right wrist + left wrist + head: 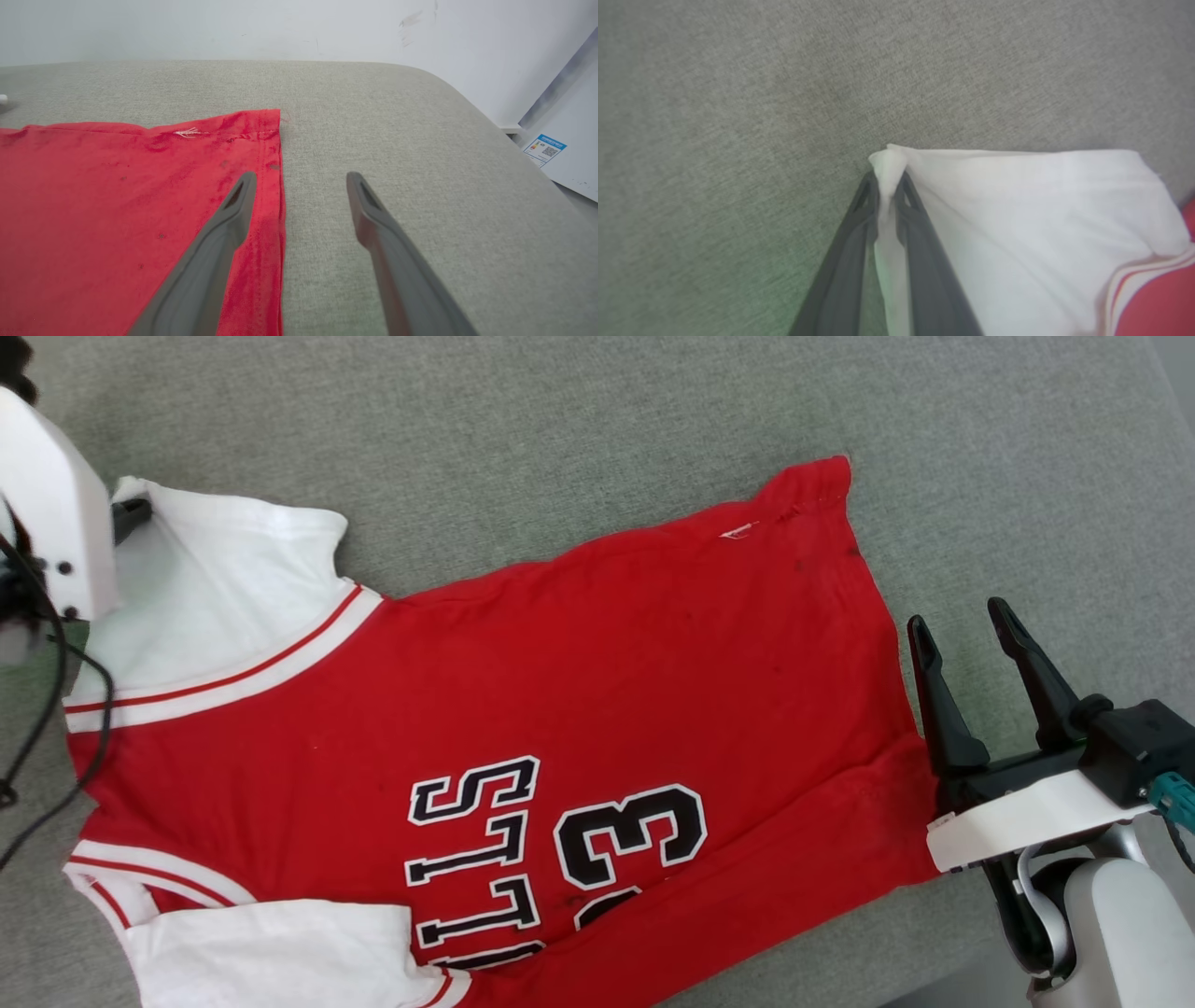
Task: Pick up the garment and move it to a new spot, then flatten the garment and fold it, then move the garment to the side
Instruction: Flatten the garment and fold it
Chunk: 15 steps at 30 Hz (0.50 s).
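The garment (560,663), a red jersey with white sleeves and black lettering, lies partly folded over itself on the grey cushioned surface (597,411), its hem toward the right. My left gripper (887,179) is shut on the pinched corner of the far white sleeve (1017,224). In the head view the left gripper (135,511) sits at that sleeve's tip, mostly hidden behind my pale forearm. My right gripper (960,614) stands open just off the hem. In the right wrist view the right gripper (301,177) straddles the hem edge of the garment (117,196), one finger over red cloth, one over bare surface.
The grey surface (420,140) rounds off at its far right corner, with a pale wall (233,28) behind it. A white panel with a blue label (544,149) leans at the right. A black cable (56,709) hangs by my left arm.
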Motion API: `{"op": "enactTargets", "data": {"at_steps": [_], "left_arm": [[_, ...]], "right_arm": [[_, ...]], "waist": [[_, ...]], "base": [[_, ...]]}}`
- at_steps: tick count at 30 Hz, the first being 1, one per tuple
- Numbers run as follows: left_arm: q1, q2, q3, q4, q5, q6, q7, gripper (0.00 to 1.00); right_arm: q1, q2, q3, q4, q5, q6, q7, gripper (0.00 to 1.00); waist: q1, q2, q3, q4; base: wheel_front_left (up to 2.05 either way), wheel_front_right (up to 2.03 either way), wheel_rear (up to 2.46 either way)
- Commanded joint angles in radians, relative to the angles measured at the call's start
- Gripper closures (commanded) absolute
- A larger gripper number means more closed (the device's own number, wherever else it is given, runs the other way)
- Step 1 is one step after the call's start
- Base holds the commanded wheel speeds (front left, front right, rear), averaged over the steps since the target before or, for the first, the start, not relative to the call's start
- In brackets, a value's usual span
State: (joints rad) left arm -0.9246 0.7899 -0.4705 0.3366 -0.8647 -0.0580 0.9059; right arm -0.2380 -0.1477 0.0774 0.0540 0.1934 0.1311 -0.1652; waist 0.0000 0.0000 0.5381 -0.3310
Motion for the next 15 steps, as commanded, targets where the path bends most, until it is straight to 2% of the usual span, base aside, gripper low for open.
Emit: {"op": "enactTargets", "data": {"at_steps": [1, 10, 15], "left_arm": [[0.047, -0.022, -0.016, 0.015, -0.001, -0.002, -0.008, 1.00], [0.045, -0.054, 0.016, -0.034, -0.014, -0.035, -0.161, 1.00], [0.078, -0.057, 0.019, -0.114, -0.037, -0.055, -0.226, 1.00]], "right_arm": [[-0.009, -0.005, 0.001, -0.005, -0.007, -0.001, 0.005, 0.00], [0.001, -0.058, 0.003, -0.033, 0.001, -0.001, 0.080, 0.00], [0.001, -0.132, 0.001, -0.047, 0.033, -0.001, 0.228, 0.00]], "waist": [[0.0000, 0.0000, -0.008, 0.007], [0.0000, 0.0000, -0.088, 0.058], [0.0000, 0.0000, -0.144, 0.099]], "base": [[0.00, 0.00, 0.00], [0.00, 0.00, 0.00], [0.00, 0.00, 0.00]]}}
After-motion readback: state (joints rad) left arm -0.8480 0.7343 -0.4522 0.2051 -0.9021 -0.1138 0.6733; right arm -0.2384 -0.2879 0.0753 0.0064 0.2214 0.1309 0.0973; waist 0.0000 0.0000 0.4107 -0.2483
